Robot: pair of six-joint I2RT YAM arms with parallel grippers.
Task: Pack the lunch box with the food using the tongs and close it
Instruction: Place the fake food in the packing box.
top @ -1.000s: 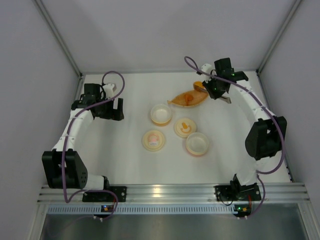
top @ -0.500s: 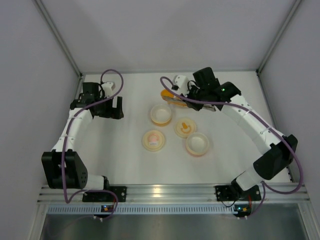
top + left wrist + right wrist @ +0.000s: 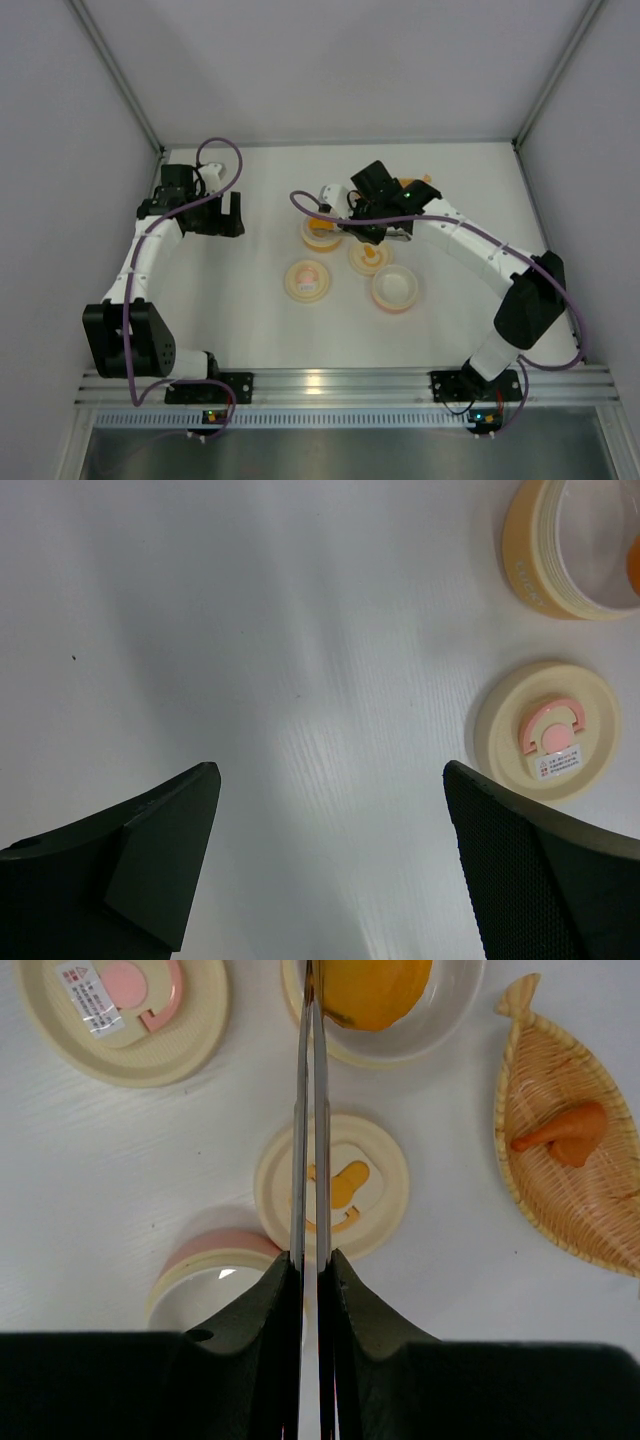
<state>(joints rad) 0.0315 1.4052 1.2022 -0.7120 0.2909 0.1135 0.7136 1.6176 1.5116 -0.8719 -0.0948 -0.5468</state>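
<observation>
Your right gripper (image 3: 312,1270) is clamped on the tongs (image 3: 308,1110), whose arms are pinched together, with their tips at the yellow-orange lump (image 3: 375,990) in a bowl (image 3: 450,1010) near the middle of the table (image 3: 250,320). Your left gripper (image 3: 330,820) hangs near the left edge, jaws wide and holding nothing.

The top edge cuts off the tongs (image 3: 309,1110) (their tips) and the yellow food (image 3: 372,990).

The top camera is looking down from behind over the whole table (image 3: 250,335). Both wrist cameras are facing downward, close, the right along the tongs (image 3: 308,1110), sharing the pink-tabbed lid (image 3: 548,745).
</observation>
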